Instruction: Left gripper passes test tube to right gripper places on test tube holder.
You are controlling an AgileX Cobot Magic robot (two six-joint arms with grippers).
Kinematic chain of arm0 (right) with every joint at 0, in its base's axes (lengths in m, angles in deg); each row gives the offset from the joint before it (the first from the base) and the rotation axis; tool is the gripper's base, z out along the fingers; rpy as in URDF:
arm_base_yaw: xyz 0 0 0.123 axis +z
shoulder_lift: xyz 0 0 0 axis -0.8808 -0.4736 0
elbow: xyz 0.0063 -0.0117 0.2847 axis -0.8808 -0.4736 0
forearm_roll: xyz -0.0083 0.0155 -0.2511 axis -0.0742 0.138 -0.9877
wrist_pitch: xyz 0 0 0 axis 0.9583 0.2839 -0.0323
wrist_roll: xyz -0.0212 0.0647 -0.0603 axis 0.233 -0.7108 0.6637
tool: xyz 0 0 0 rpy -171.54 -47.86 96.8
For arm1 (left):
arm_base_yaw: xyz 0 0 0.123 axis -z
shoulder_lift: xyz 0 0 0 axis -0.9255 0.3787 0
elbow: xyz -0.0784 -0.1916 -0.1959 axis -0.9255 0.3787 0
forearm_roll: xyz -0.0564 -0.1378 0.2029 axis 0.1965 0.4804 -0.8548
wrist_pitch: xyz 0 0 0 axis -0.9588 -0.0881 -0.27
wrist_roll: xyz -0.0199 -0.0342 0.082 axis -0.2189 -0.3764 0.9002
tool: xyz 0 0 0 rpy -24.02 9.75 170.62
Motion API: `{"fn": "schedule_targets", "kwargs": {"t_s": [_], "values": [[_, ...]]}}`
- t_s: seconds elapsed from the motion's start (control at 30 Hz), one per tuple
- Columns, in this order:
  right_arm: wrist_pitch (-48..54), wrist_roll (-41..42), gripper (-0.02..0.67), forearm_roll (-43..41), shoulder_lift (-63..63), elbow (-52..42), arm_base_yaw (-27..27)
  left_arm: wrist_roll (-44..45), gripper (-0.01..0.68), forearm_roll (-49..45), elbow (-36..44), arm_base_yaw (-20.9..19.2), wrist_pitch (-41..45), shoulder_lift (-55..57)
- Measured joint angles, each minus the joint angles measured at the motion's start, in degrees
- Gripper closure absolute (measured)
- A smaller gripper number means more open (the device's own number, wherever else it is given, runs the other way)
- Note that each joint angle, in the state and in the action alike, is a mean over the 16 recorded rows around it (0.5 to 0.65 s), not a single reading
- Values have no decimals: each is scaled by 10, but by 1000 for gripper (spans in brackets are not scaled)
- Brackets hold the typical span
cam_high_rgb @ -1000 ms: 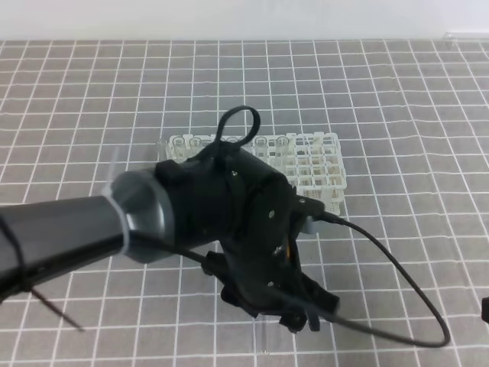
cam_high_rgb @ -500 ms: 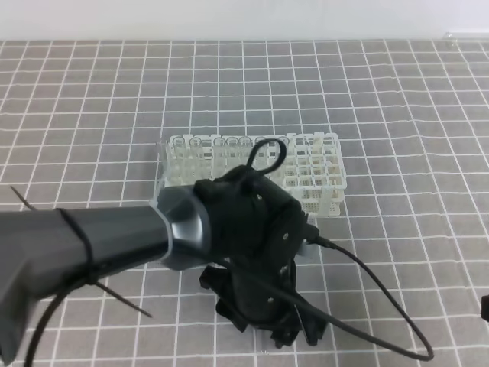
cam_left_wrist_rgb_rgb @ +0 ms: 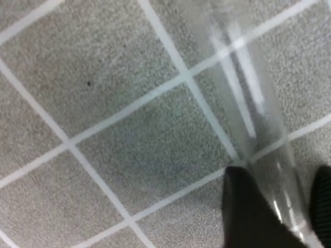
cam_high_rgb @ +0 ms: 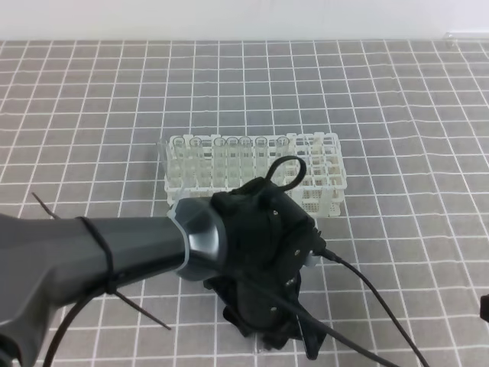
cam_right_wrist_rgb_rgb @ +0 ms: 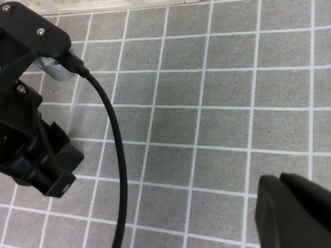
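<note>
The test tube (cam_left_wrist_rgb_rgb: 258,119) is a clear slim tube lying flat on the grey gridded mat; in the exterior high view it is only a faint glint (cam_high_rgb: 262,345) under the arm. My left gripper (cam_left_wrist_rgb_rgb: 284,206) is down at the mat, and its black fingers (cam_left_wrist_rgb_rgb: 248,212) sit tight against both sides of the tube's lower end. From above, the bulky wrist hides the left gripper's (cam_high_rgb: 283,340) tips. The white test tube holder (cam_high_rgb: 252,164) stands behind it. Only a black edge of my right gripper (cam_high_rgb: 485,307) shows at the far right, its fingers (cam_right_wrist_rgb_rgb: 289,212) low over the mat.
A black cable (cam_right_wrist_rgb_rgb: 116,150) loops from the left wrist (cam_right_wrist_rgb_rgb: 36,150) across the mat toward the right. A cable tie sticks out of the grey left arm (cam_high_rgb: 92,252). The holder's edge (cam_right_wrist_rgb_rgb: 103,4) shows at the top of the right wrist view.
The left arm has swung lower and toward the camera, uncovering the holder's left half. Its gripper has dropped to the mat at the tube. The right gripper has not moved.
</note>
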Motion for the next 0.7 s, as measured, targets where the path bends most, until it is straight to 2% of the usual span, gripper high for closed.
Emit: {"fn": "schedule_targets", "kwargs": {"t_s": [0.43, 0.7], "values": [[1, 0, 651, 0, 0, 0, 0, 34, 670, -33, 1, 1, 30, -23], [15, 0, 651, 2, 0, 5, 0, 50, 672, -36, 33, 1, 8, -103]]}}
